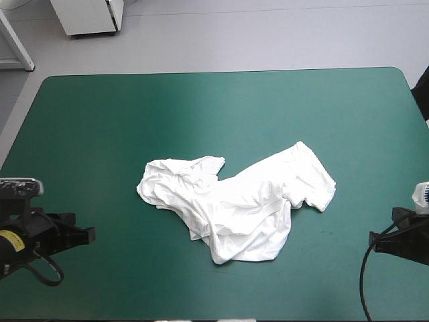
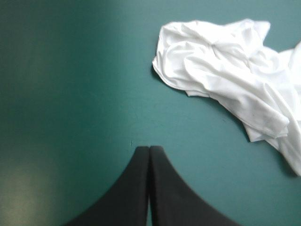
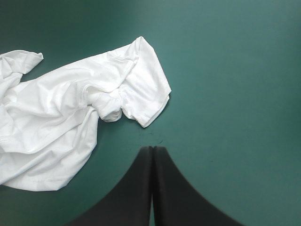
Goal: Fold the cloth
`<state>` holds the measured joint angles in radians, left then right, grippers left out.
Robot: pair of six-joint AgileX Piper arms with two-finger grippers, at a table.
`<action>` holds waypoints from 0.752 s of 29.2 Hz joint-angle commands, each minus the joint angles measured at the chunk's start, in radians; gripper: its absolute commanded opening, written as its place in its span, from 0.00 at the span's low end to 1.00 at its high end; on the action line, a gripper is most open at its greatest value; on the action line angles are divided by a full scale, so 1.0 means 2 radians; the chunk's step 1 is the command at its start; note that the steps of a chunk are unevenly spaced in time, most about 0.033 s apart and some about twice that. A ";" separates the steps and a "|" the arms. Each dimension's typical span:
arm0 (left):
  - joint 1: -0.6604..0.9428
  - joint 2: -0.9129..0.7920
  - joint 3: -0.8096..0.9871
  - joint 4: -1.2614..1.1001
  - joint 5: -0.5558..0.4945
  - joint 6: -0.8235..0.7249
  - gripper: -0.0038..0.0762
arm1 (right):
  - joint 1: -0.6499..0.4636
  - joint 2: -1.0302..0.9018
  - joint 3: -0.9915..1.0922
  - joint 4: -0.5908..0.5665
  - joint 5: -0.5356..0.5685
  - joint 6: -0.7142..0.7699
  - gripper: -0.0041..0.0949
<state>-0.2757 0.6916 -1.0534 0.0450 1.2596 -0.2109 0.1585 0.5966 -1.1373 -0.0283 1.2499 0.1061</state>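
Over the table, high view: white T-shirt in a crumpled heap, a little nearer the near edge than the far one, roughly midway between the sides. Not spread. Sleeve sticking out toward the table's right side, a bunched lobe toward the left, a broader fold sagging toward the near edge. Bare teal-green table all round it. Left claw low by the left edge, right claw low by the right edge. Both well apart from the cloth and both pointing inward toward it.

Left wrist view: left claw closed tight, black fingers meeting in one pointed arch, nothing between them. Bare table under and just ahead of the tip. T-shirt ahead and off toward the table's middle, not touching. Rumpled edge of several overlapping folds nearest the claw.

Right wrist view: right claw likewise pressed together to a point, empty. T-shirt ahead and off toward the table's middle. Hemmed corner of the sleeve nearest, near the tip but clear of it. Small rolled knot of fabric just beside that sleeve. Rest of the garment trailing away in loose wrinkles.
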 commanded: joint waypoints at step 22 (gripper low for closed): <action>0.000 0.057 -0.013 -0.009 0.013 0.063 0.06 | 0.000 0.006 -0.013 -0.005 -0.001 -0.005 0.02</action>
<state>-0.2757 0.7709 -1.0526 0.0315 1.2586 -0.1059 0.1585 0.5969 -1.1373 -0.0390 1.2499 0.1040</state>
